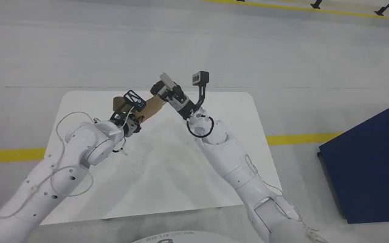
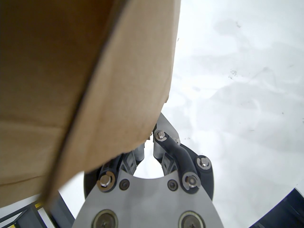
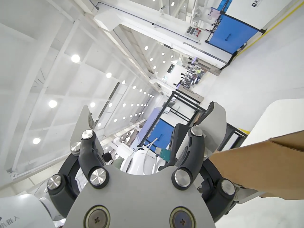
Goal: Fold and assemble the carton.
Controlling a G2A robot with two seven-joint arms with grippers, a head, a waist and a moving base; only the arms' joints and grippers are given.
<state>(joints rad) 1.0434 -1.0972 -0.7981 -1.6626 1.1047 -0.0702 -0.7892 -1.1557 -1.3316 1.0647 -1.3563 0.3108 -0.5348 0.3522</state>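
A brown cardboard carton (image 1: 155, 104) is held in the air over the far part of the white table (image 1: 182, 176), between my two arms. In the left wrist view the carton (image 2: 83, 72) looms close, one flap angled across another panel. My left gripper (image 2: 148, 141) is shut on its lower edge, fingertips hidden behind the cardboard. From above, the left gripper (image 1: 130, 115) sits at the carton's left end. My right gripper (image 1: 165, 84) is at the carton's far right end. It (image 3: 149, 117) stands open, pointing upward, nothing between its fingers. The carton (image 3: 261, 162) lies against the outside of one finger (image 3: 217, 122).
Both grippers are close to the table's far edge (image 1: 182, 92). The table surface (image 2: 237, 72) lies bare below the carton. A blue panel (image 1: 364, 164) stands on the floor to the right, past a yellow floor line (image 1: 304, 139).
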